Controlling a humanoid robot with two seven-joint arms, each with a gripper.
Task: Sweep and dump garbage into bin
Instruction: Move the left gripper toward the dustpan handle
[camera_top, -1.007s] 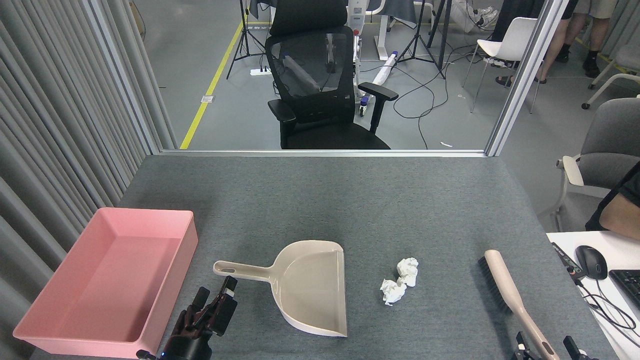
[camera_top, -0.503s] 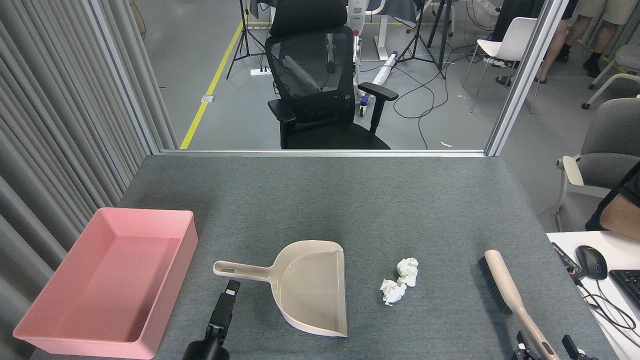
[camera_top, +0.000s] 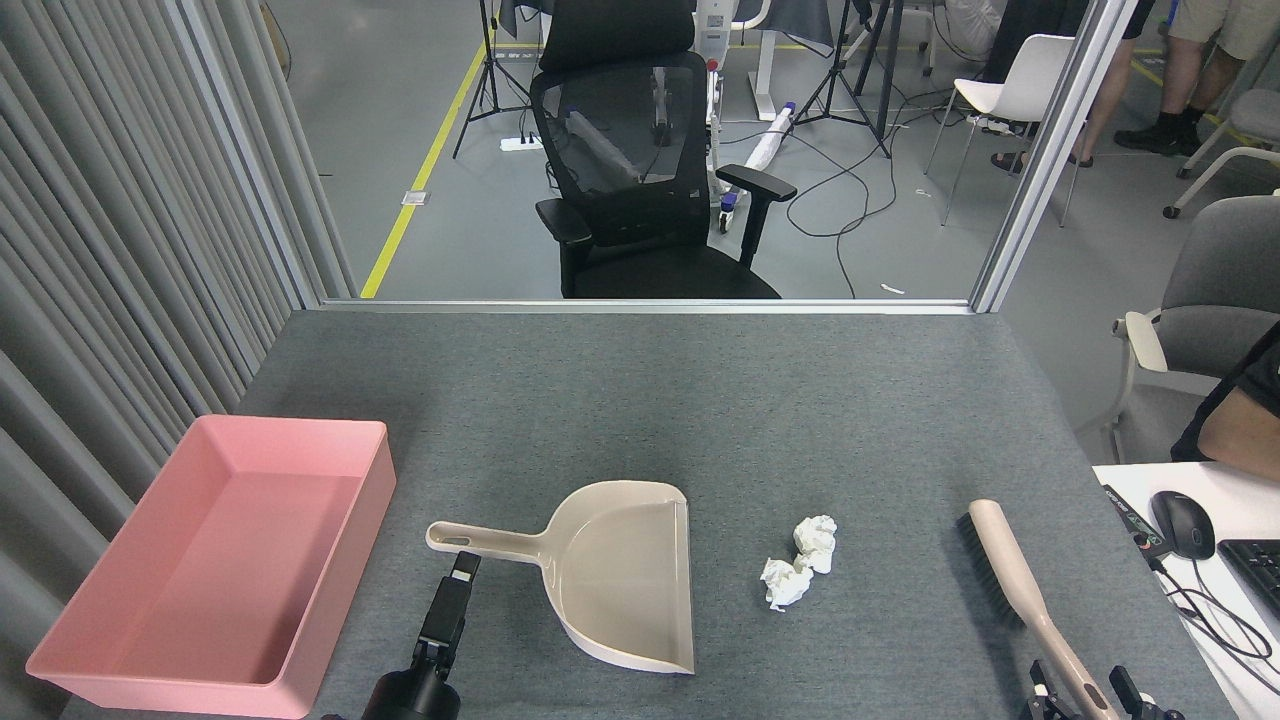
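The left claw (camera_top: 462, 570), its spread not discernible edge-on, is held just beside the dustpan handle (camera_top: 490, 542); a misaligned pinch could nudge it away.

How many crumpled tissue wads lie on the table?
2: one wad and a second wad touching it, nearer and slightly left, both on the table between dustpan and brush. None seems hidden.

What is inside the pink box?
Nothing that I can see. The pink box shows a bare floor, and both paper wads lie on the table, right of the dustpan. The near wall hides a thin strip of the floor.
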